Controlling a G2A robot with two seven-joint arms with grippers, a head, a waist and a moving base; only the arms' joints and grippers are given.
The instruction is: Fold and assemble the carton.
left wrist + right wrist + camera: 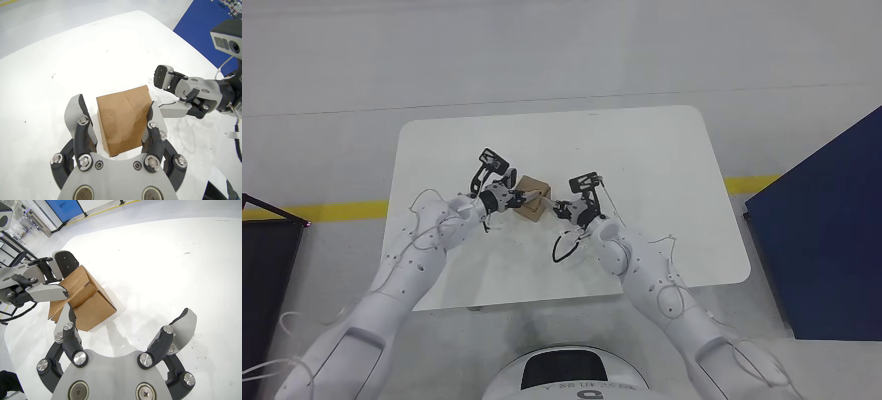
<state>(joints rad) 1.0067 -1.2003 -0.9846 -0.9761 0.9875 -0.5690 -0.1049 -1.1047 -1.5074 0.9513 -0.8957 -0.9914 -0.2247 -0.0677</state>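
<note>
A small brown carton (531, 197) lies on the white table (662, 160) between both arms. In the right wrist view its end flaps (88, 292) are folded in, with a gap between them. My left gripper (117, 100) is open and straddles the carton (122, 121); one finger (153, 113) touches a side and the other (81, 109) stands a little apart. My right gripper (126, 315) is open beside the carton (94, 309), with one finger (66, 313) against its near face. The right gripper (159, 92) sits at the carton's right side.
A dark blue panel (832, 230) stands on the floor off the table's right edge. A black rack (267, 260) is at the left, and a yellow floor line (342, 210) runs beneath the table. The table's far half (622, 140) is bare.
</note>
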